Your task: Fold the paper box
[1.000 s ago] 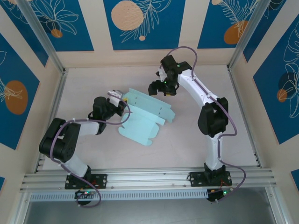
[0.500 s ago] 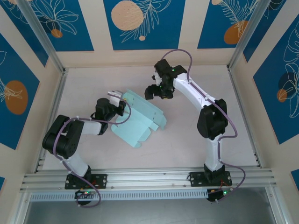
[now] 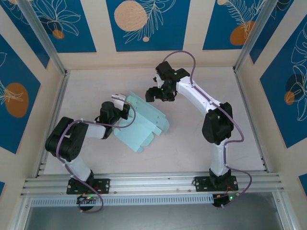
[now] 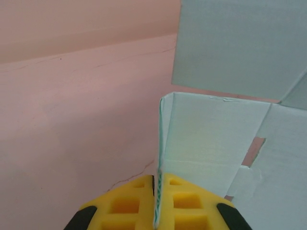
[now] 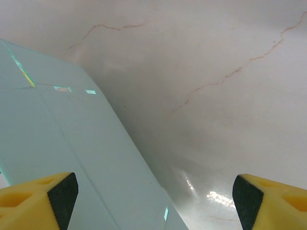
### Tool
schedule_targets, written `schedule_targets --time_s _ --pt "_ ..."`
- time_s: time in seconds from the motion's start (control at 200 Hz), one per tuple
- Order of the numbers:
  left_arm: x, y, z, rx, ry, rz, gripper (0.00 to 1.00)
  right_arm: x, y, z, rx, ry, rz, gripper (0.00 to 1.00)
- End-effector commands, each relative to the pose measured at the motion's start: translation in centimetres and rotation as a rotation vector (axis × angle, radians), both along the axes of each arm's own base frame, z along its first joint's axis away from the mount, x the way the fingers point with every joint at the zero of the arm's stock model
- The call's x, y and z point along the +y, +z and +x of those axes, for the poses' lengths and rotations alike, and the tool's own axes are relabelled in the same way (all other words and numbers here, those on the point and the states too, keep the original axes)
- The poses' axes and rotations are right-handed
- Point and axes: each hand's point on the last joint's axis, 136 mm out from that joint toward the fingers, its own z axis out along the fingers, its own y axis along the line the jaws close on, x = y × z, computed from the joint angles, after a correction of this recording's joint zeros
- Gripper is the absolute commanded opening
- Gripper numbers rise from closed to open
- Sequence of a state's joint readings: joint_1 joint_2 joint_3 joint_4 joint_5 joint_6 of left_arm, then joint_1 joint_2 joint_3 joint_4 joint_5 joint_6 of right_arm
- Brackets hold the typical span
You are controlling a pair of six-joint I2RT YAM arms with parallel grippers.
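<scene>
Pale-blue paper box lying partly folded, centre-left on worktop. Thin card edge being pinched by closed left end effector; most of box cut off there. Wide-open right end effector hovering over box's far edge, fingertips cropped by frame.

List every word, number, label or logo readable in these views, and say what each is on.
No text can be read anywhere.
paper box: plain pale blue card, no print.
wall panels: leaf and orange circle patterns, no words.
left arm and right arm: no label or marking legible at this size.
</scene>
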State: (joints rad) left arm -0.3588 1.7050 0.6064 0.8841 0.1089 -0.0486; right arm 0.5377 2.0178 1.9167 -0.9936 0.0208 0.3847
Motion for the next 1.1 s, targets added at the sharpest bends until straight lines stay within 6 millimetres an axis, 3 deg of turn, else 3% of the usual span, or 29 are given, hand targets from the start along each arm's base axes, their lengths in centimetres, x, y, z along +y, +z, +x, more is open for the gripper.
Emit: schedule_targets --time_s 0.0,0.38,0.58,0.715,0.89,1.095 --pt "-0.4 0.8 0.4 -0.029 0.019 -0.030 0.00 0.9 0.9 -0.9 0.005 0.005 0.050 0.86" --pt "0.4 -0.3 0.7 0.092 0.138 -0.090 0.00 2.5 -1.8 -2.8 0.045 0.018 0.043 0.86" --pt "0.6 -1.0 -0.9 0.109 0.185 -0.169 0.00 1.2 -4.0 -3.0 0.046 -0.022 -0.011 0.86" --pt "0.7 -0.9 -1.7 0.083 0.243 -0.208 0.00 -0.4 -4.1 -2.5 0.014 -0.045 -0.062 0.86" --pt "0.0 1.3 -2.2 -0.041 0.317 -0.229 0.00 -3.2 -3.5 -2.0 -0.035 -0.087 -0.165 0.86" --pt "-0.8 4.0 -1.7 -0.158 0.375 -0.244 0.00 -4.9 -1.9 -2.8 -0.076 -0.140 -0.200 0.86"
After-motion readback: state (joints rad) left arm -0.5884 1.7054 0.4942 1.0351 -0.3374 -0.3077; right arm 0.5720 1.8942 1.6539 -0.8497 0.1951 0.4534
